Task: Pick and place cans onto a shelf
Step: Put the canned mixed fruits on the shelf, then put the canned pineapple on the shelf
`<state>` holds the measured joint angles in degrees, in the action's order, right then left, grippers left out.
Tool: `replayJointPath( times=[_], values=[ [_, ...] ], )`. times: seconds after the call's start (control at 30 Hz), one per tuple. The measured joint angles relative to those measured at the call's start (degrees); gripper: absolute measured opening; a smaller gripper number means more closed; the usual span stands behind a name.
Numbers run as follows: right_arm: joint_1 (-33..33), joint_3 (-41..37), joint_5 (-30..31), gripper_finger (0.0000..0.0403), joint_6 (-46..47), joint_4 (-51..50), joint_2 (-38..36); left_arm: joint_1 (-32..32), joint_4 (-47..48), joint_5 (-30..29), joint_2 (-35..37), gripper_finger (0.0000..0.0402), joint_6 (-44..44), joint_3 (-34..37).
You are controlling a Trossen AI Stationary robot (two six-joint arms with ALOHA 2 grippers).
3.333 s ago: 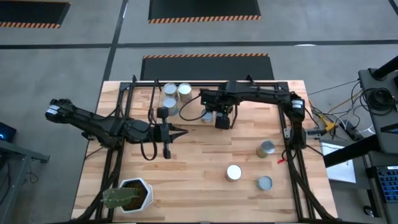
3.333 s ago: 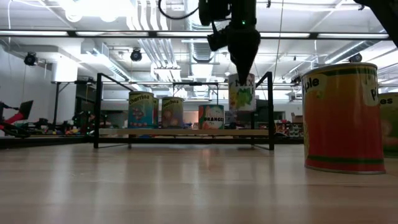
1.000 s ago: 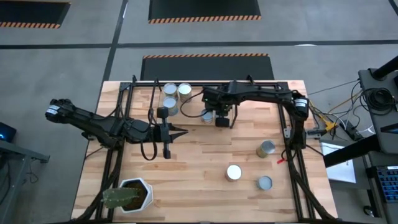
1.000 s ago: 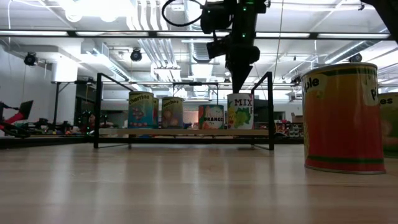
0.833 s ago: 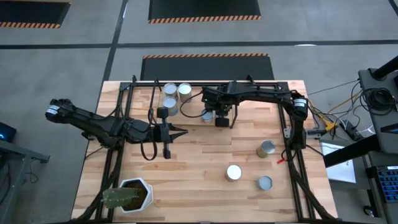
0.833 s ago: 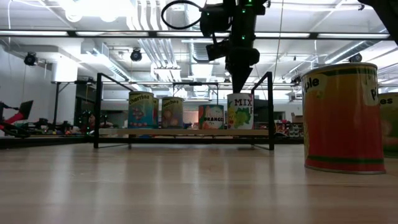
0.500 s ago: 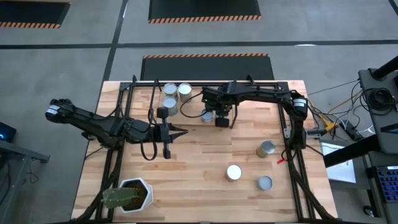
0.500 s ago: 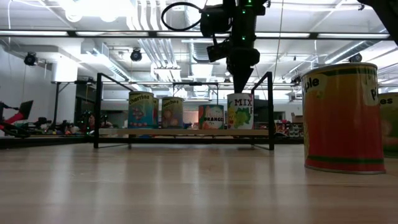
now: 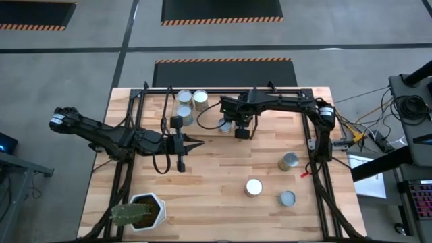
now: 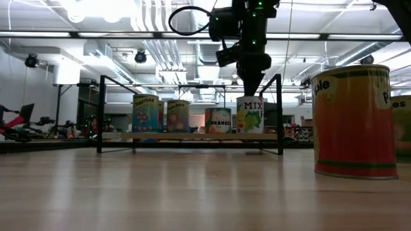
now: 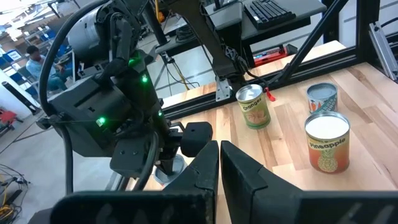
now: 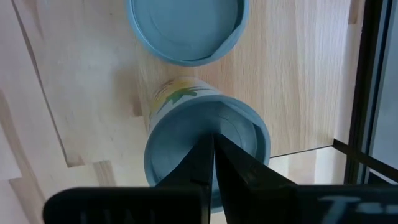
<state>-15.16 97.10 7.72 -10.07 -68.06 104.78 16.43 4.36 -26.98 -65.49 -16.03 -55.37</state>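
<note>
Right gripper (image 10: 251, 90): fingers closed together, empty, poised just above MIX can (image 10: 250, 115)
MIX can: upright on shelf (image 10: 192, 136), beside ORANGE can (image 10: 218, 120)
Left gripper (image 9: 198, 143): fingers together, empty, mid-table
Loose cans (image 9: 289, 160): three on table (image 9: 216, 182), right side

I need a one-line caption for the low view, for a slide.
Right pincer poised just above the MIX can, the fourth can on the shelf; a large can stands close on the table.

Industrial lab: exposed ceiling ducts (image 10: 160, 48), hazard-striped floor mats (image 9: 221, 10), cluttered workbenches (image 10: 38, 131).
</note>
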Motion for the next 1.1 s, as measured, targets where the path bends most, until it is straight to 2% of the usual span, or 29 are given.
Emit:
replayJointPath(
  times=[0.37,0.63,0.83,1.1],
  values=[
    [0.0,3.5,-0.3,0.0009,0.3,-0.5,-0.5,0.0,0.0,0.0,0.0,0.0000,0.0,0.0],
    [1.0,9.5,-0.1,0.0009,3.5,-5.7,-0.7,0.0,0.0,0.0,0.0,0.0000,0.0,0.0],
    [6.0,10.5,-0.2,0.0009,6.4,-6.0,-4.8,0.0,0.2,0.0,0.0,0.0000,0.0,0.0],
    [17.8,0.5,0.0,0.0009,15.3,2.1,-14.9,0.0,0.4,0.0,0.0,0.0000,0.5,0.0]
  ],
)
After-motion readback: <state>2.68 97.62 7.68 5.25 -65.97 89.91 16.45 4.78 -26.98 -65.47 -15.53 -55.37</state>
